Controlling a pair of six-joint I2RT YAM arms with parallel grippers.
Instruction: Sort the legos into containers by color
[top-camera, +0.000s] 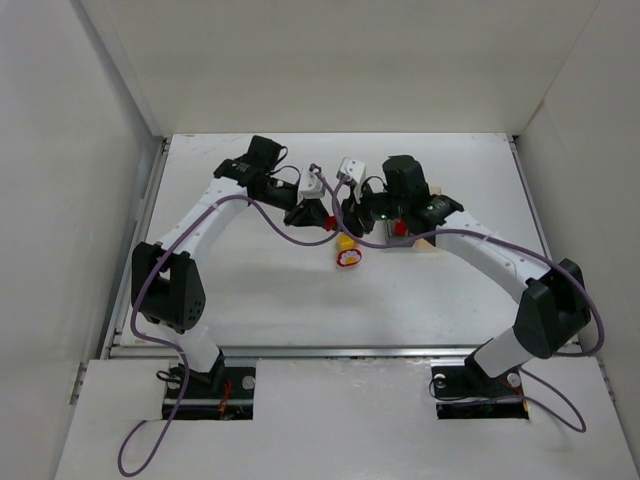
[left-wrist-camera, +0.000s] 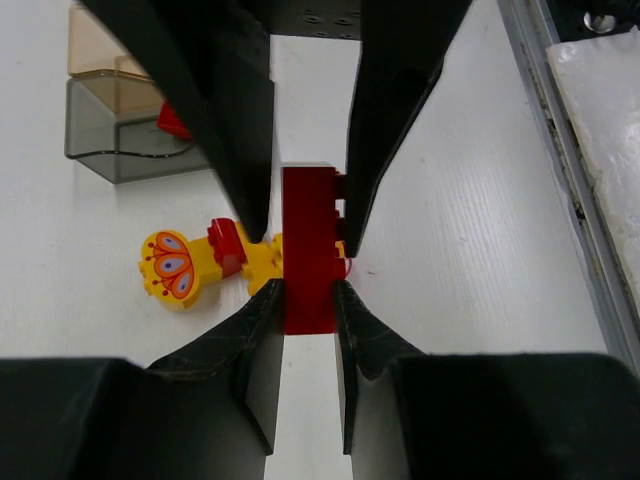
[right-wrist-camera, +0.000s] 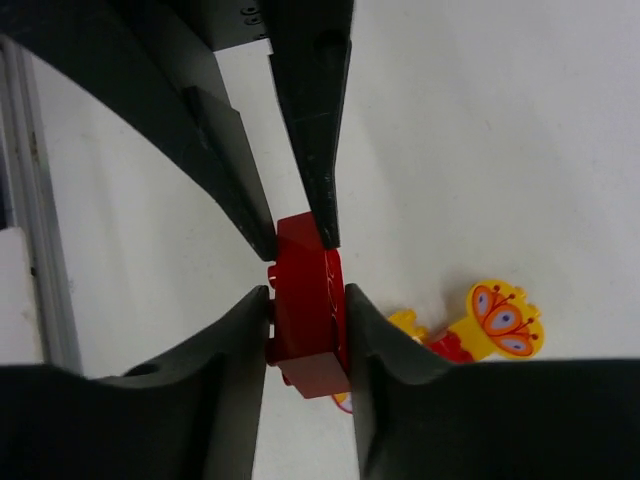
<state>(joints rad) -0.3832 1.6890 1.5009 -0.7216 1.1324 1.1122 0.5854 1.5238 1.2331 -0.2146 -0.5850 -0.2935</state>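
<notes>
Red studded brick (left-wrist-camera: 308, 210) pinched inside left claw (left-wrist-camera: 305, 262) | right claw closing on the same red brick (right-wrist-camera: 305, 325)

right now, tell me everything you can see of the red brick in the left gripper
The red brick is a long rectangular block of glossy plastic, studs along one side. The left gripper is shut on it, fingers pressing both long sides. A yellow lego lies on the table well below it; they don't touch.

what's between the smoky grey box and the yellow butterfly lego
Nothing: in the left wrist view, only bare white table separates the smoky grey box from the yellow butterfly lego.
</notes>
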